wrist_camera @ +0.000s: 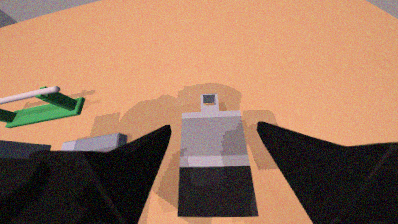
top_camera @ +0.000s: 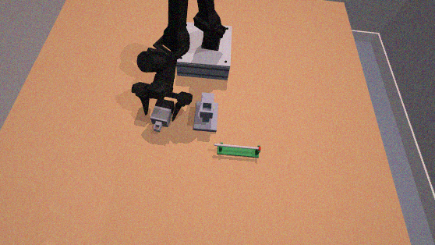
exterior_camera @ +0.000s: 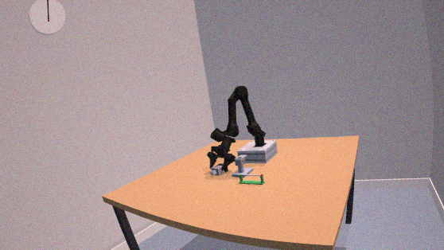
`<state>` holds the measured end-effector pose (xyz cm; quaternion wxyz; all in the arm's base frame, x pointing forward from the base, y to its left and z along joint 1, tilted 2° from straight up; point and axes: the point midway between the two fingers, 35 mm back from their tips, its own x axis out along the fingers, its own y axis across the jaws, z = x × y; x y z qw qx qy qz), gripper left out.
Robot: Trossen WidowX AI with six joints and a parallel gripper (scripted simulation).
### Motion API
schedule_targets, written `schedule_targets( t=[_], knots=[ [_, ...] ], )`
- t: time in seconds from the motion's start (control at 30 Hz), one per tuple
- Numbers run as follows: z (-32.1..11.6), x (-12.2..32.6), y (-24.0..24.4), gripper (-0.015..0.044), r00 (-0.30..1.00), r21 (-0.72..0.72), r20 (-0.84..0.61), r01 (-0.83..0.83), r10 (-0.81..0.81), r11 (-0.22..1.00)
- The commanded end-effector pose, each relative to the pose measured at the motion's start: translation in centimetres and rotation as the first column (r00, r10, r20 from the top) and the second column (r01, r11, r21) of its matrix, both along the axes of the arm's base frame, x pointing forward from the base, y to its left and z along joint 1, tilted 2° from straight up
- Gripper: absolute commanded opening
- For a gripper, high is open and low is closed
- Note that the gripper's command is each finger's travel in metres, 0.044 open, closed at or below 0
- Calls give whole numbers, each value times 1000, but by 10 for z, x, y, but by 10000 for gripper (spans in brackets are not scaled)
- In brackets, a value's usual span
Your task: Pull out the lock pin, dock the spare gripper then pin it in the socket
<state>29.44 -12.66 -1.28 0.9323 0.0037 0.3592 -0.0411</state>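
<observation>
My gripper (top_camera: 160, 117) (exterior_camera: 219, 169) (wrist_camera: 213, 127) is open, its fingers low on either side of the spare gripper, with visible gaps in the wrist view. The spare gripper (top_camera: 162, 111) (wrist_camera: 212, 137), a grey block with a black rear part, lies on the table. Its spigot (top_camera: 157, 126) (wrist_camera: 209, 107), with a square hole, points away from the arm. The grey mount (top_camera: 198, 124) (exterior_camera: 241, 164) stands beside it, its socket empty of pin and spigot; the wrist view shows only part of it. The white pin (top_camera: 238, 147) (exterior_camera: 251, 175) (wrist_camera: 30, 95), with a red head, lies across the green holder (top_camera: 238, 152) (exterior_camera: 252, 182) (wrist_camera: 47, 113).
The arm's pale base box (top_camera: 224, 47) (exterior_camera: 268, 151) stands behind the mount. The mount's upright is close beside one finger of my gripper. The green holder lies beyond the mount, farther from the arm's base.
</observation>
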Motion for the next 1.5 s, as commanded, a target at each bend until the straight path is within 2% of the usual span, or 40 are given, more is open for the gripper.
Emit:
schedule_targets(
  t=[0.0, 0.43, 0.67, 0.9, 1.17, 1.47],
  knots=[
    [-7, 0, 1, 440, 1000, 2, 1, -5, 5, 1000],
    [-25, -2, 2, 440, 1000, 2, 1, -5, 5, 1000],
    [-25, -2, 2, 256, 1000, 2, 1, -5, 5, 1000],
    [-25, -2, 2, 210, 1000, 2, 1, -5, 5, 1000],
    [-16, 0, 0, 0, 1000, 2, 1, -5, 5, 1000],
    [4, 4, -3, 0, 1000, 1, 2, -5, 5, 1000]
  ],
)
